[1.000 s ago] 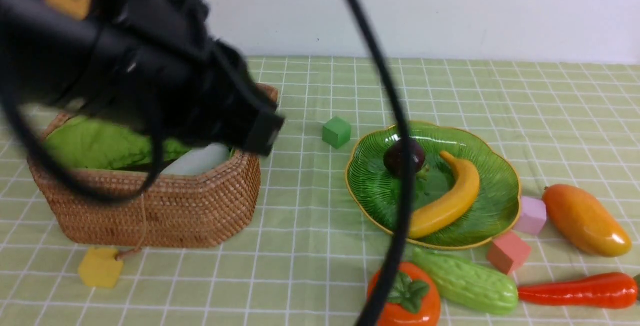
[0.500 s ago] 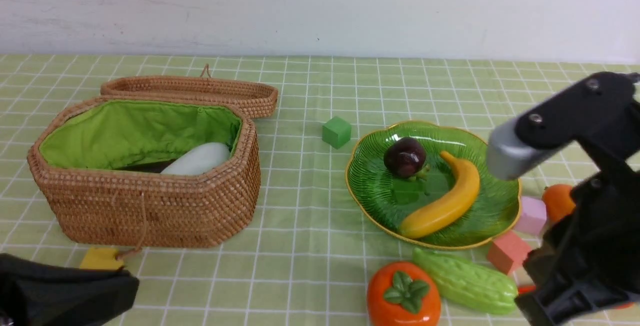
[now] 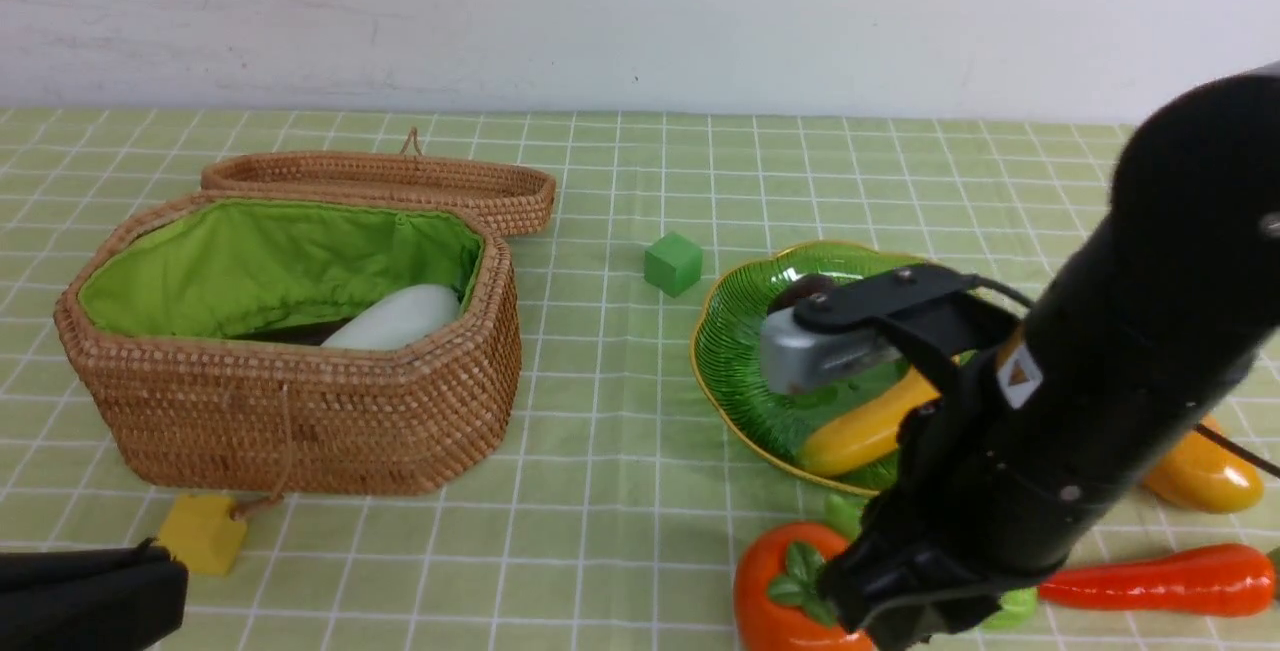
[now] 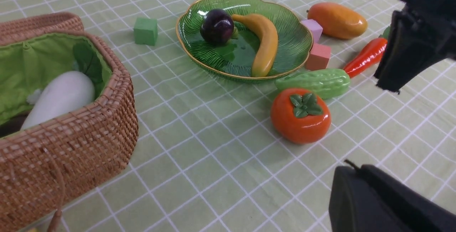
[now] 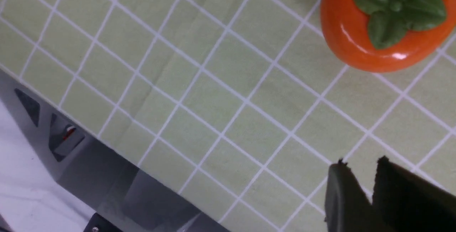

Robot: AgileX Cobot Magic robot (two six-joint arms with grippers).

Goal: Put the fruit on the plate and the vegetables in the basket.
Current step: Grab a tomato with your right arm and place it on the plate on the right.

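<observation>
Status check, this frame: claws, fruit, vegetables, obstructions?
Left claw shut. Right claw slightly open, empty, near persimmon. Mango, persimmon off plate; gourd, carrot outside basket. Gourd close beside persimmon.

Left tool (image 3: pixel 175 586): low at 8 o'clock of the front view, lying nearly level, jaws together.
Right arm (image 3: pixel 1080 411): slants from 2 o'clock down toward 5 o'clock, wrist end lowest.
Right tool (image 5: pixel 359 169): dark fingertips slightly parted by a narrow gap, gripping nothing.
</observation>
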